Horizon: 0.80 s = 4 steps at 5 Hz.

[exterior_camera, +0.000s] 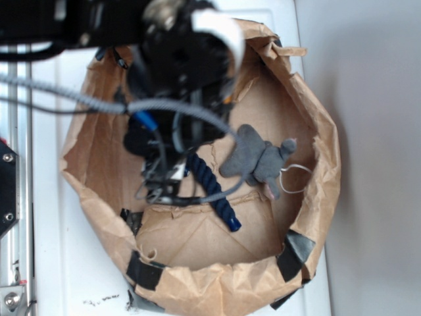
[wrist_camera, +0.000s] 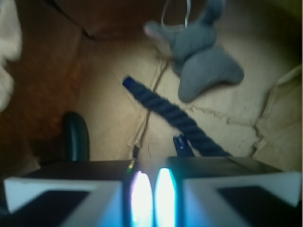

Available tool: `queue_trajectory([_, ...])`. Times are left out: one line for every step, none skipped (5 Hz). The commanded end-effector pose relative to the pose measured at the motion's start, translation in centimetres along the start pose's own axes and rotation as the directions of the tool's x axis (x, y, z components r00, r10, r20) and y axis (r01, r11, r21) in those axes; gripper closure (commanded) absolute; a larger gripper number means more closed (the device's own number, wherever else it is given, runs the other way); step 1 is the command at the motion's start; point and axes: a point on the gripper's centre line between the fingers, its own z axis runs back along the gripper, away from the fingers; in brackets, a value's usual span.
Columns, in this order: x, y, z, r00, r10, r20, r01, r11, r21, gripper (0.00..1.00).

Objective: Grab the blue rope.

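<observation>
Blue rope (wrist_camera: pixel 170 111) — lying free beside grey plush toy (wrist_camera: pixel 201 61); end effector (wrist_camera: pixel 151 191) pads nearly together, empty — spread before straddling mid-cord.

We see the blue rope's (wrist_camera: pixel 175 113) upper end hidden behind the blurred gripper (wrist_camera: pixel 152 198).

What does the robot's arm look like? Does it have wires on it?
The arm is black and chunky, with a white curved part near the wrist. Yes, it has wires: a thick grey braided cable and thinner black ones trail off it. The tool has pale fingers that glow bluish white in the wrist view.
</observation>
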Motion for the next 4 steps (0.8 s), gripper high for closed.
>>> queue_trajectory([0.3,-0.7,-1.1,0.989,-0.126,0.075,0.126,0.992,0.003,0.0])
queue_trajectory([0.9,-0.6,-2.5,0.986,-0.131,0.101,0.127,0.991,0.039,0.0])
queue_trajectory([1.5,-0.5,-2.4,0.985,-0.125,0.121,0.122,0.992,0.029,0.0])
queue_trajectory([2.4,-0.8,-2.2,0.98,-0.155,0.124,0.154,0.988,0.011,0.0])
